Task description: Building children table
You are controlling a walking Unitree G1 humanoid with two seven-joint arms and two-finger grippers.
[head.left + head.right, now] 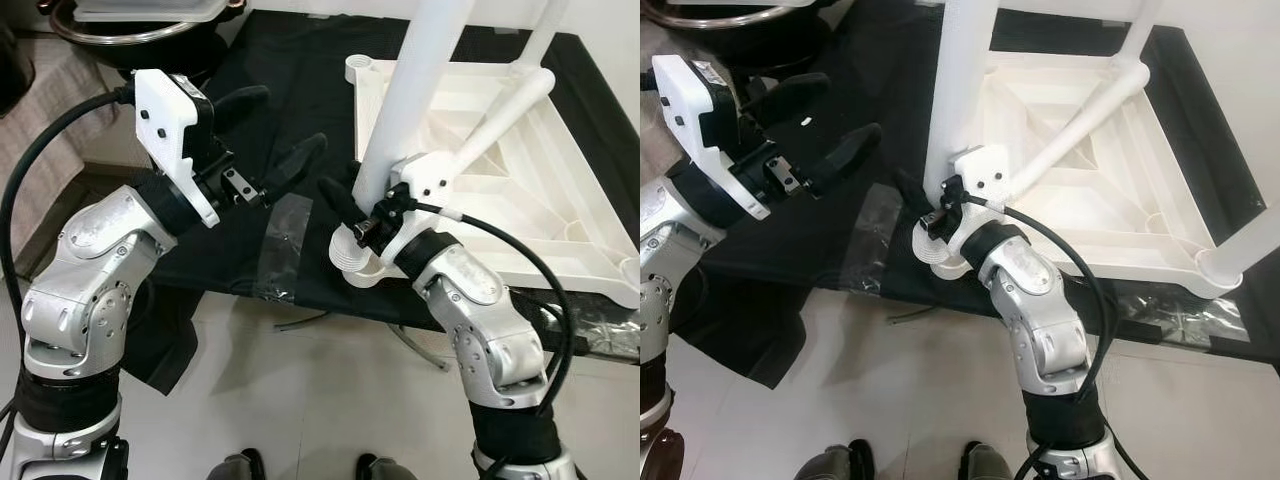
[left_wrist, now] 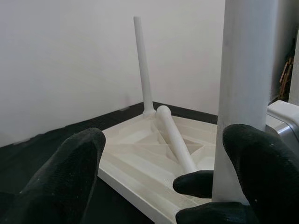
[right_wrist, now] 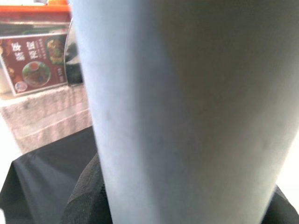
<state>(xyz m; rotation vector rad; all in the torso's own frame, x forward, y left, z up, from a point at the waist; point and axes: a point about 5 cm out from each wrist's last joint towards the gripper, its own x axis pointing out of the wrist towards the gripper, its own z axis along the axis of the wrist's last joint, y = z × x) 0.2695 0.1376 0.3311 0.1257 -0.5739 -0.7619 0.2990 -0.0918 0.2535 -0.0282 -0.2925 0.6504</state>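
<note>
The white tabletop (image 1: 560, 200) lies upside down on a black cloth. One white leg (image 1: 410, 90) stands upright at its near left corner, above a ribbed socket (image 1: 355, 262). My right gripper (image 1: 358, 205) is shut on this leg just above the socket, and the leg (image 3: 187, 112) looms close in the right wrist view. To the left of the leg and apart from it, my left gripper (image 1: 291, 116) is open with nothing between its fingers (image 2: 70, 177). A second leg (image 2: 142, 65) stands at the far corner. A third leg (image 2: 175, 140) lies slanted across the underside.
The black cloth (image 1: 260, 60) covers a work table under the tabletop, with clear tape (image 1: 280, 250) near its front edge. A dark round pan (image 1: 130, 35) sits at the back left. Pale floor (image 1: 300, 400) lies in front. A further leg (image 1: 1260, 235) rises at the near right corner.
</note>
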